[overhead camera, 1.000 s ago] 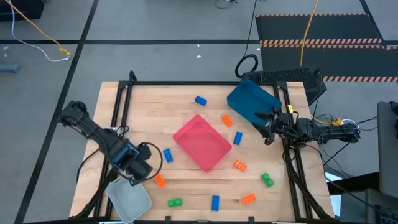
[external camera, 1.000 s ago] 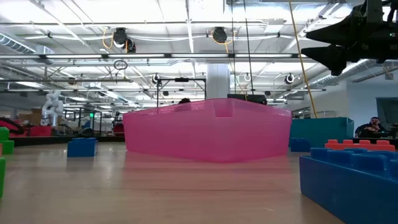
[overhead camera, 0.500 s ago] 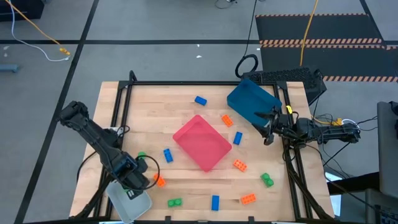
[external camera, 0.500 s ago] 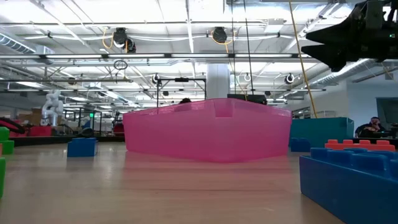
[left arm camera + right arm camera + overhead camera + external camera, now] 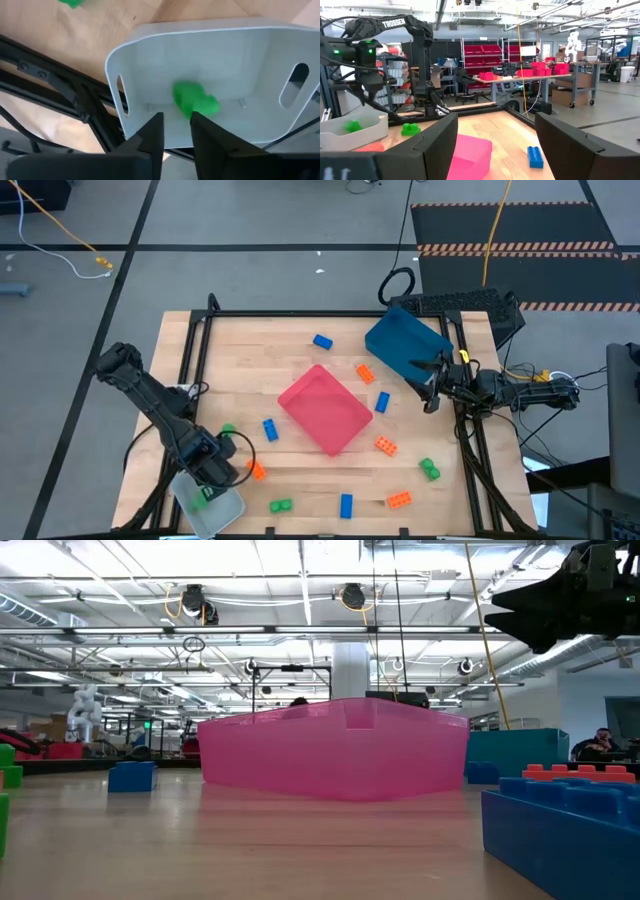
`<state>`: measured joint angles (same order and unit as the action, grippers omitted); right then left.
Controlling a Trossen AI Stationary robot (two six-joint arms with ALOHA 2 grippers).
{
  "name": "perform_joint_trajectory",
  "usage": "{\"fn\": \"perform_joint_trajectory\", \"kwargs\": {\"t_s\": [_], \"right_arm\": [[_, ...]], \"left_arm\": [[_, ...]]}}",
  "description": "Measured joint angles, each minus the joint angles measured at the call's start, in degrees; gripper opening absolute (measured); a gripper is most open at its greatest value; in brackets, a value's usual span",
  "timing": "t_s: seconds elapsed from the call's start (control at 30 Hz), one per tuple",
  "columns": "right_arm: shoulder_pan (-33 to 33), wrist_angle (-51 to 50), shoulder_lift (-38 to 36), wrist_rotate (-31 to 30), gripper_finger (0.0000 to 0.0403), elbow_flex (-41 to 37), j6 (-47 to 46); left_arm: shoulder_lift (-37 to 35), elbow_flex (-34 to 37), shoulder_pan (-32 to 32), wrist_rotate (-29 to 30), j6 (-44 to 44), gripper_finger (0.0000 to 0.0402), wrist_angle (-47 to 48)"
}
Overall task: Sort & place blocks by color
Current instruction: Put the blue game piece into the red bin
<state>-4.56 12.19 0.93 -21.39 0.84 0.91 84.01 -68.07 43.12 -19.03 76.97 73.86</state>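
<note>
My left gripper (image 5: pixel 212 478) hangs over the pale grey tray (image 5: pixel 222 510) at the table's near left corner. Its fingers are a little apart, pointing down into the tray (image 5: pixel 150 65). One green block (image 5: pixel 195 100) is dropping into the tray just past the fingertips. My right gripper (image 5: pixel 432 387) is open and empty, held above the table's right side beside the dark blue tray (image 5: pixel 405 345). Blue, orange and green blocks lie scattered on the wood around the pink-red tray (image 5: pixel 325 408), among them a green one (image 5: pixel 228 431) and an orange one (image 5: pixel 257 470) near the left arm.
The black frame rails (image 5: pixel 190 370) run along the table's edges. In the low view the pink-red tray (image 5: pixel 335 750) fills the middle, with a blue block (image 5: pixel 565 830) close at the right. More blocks lie along the near edge (image 5: pixel 346 505). People and shelves stand far behind the table.
My left gripper has moved toward the near edge, from above the wood by the orange block to over the grey tray, tipping downward. A green block now drops into the tray. A green block on the table that the arm covered is now in sight.
</note>
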Motion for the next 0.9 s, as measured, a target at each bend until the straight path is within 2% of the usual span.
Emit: {"fn": "perform_joint_trajectory", "kwargs": {"t_s": [0.1, 0.23, 0.47, 0.63, 0.73, 0.9], "right_arm": [[0.0, 0.0, 0.01, -0.95, 0.026, 0.01, 0.05], [0.02, 0.11, 0.02, -3.61, 0.026, 0.02, 0.24], [0.02, 1.28, 0.02, -4.31, 0.026, 0.02, -0.18], [0.02, 0.89, 0.02, -4.17, 0.026, 0.0, -1.75], [0.02, 0.1, 0.02, -4.15, 0.026, 0.02, -1.75], [0.02, -0.46, 0.02, -4.13, 0.026, 0.02, -2.99]], "left_arm": [[0.0, 0.0, -1.91, 0.11, -4.65, 0.0128, 2.28], [0.0, 0.0, -7.14, 3.34, -13.74, 0.0153, 6.1], [0.0, 0.0, -17.91, 16.62, -30.4, 0.0186, 7.05], [0.0, 0.0, -26.46, 22.55, -33.52, 0.0223, 6.92], [0.0, 0.0, -29.49, 22.74, -40.43, 0.0245, 4.52], [-0.01, 0.0, -32.1, 24.21, -50.18, 0.0268, -4.67]]}}
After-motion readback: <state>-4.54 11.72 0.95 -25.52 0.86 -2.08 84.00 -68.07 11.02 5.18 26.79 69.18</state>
